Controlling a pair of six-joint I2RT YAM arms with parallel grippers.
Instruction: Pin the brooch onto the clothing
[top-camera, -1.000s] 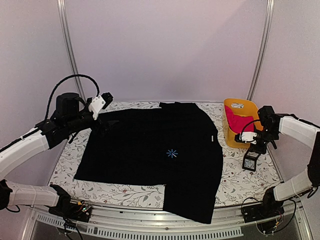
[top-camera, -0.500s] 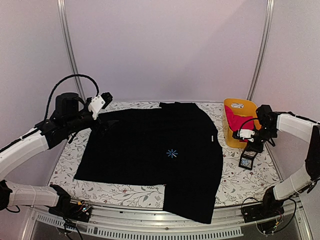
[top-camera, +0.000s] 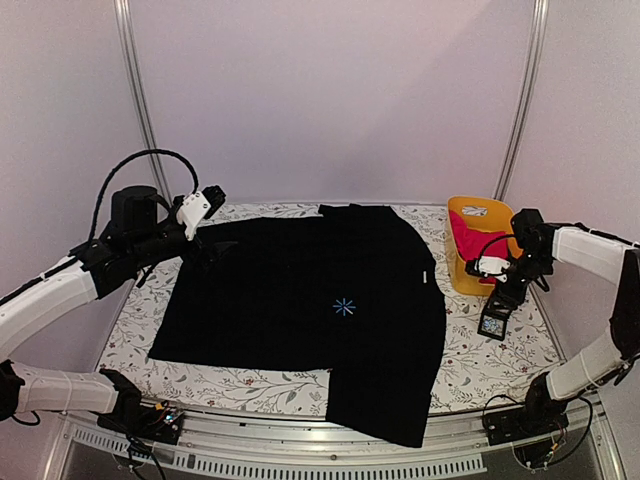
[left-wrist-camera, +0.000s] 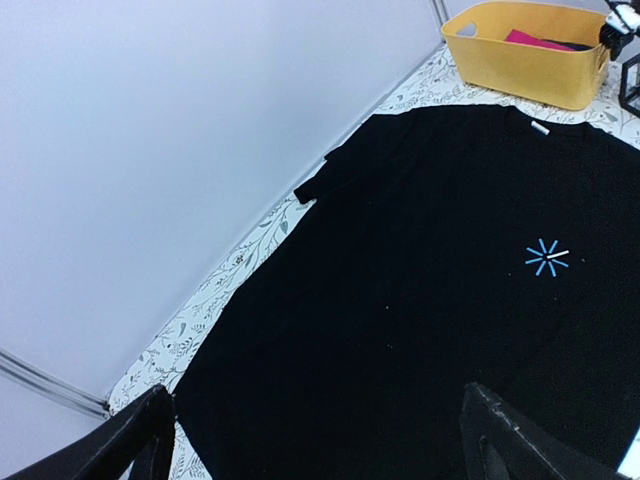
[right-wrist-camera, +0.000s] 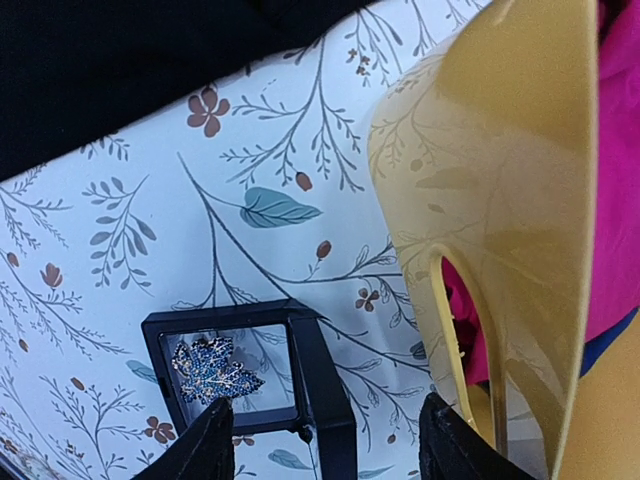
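Black clothing (top-camera: 290, 290), a short-sleeved shirt, lies spread flat over the flowered tablecloth (top-camera: 480, 365). At its far left corner the left gripper (left-wrist-camera: 315, 435) hovers with its jaws wide apart and nothing between them. The fabric looks soft and limp, so it would likely bunch or lift under a pin unless it is held down beside the pinning spot. A pale blue asterisk print (top-camera: 344, 307) marks the chest, a little right of the shirt's middle. At the far right of the table stands a yellow basket (right-wrist-camera: 500, 150) with a pink garment (top-camera: 470, 243) in it. Just beside the basket on its near side sits a small black frame (right-wrist-camera: 310, 365), and the brooch (right-wrist-camera: 213, 368) rests inside it, well apart from the shirt. It is a leaf shape, dark blue sparkle edged in gold. It is probably light, stiff and thin, with delicate points and a slick face, so a flat pinch across the leaf's body seems safer than one at the tips. Whether a clear cover lies over it I cannot tell. The right gripper (right-wrist-camera: 322, 450) hangs over the frame, fingers (right-wrist-camera: 195, 445) spread, clamped on nothing.
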